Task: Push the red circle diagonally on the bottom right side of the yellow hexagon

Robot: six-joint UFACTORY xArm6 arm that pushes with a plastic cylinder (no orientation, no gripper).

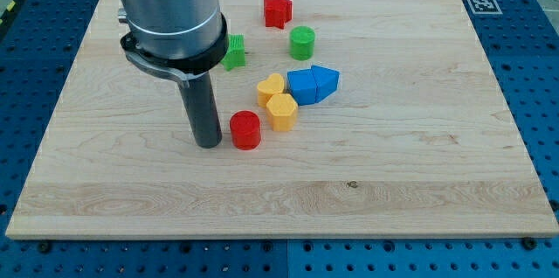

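Note:
The red circle lies on the wooden board, just below and to the left of the yellow hexagon. My tip rests on the board right beside the red circle's left side, very close to it or touching. A yellow heart sits just above the hexagon, touching it.
Two blue blocks lie side by side to the right of the yellow heart. A green circle and a red star are toward the view's top. A green star is partly hidden behind the arm. A fiducial tag marks the top right corner.

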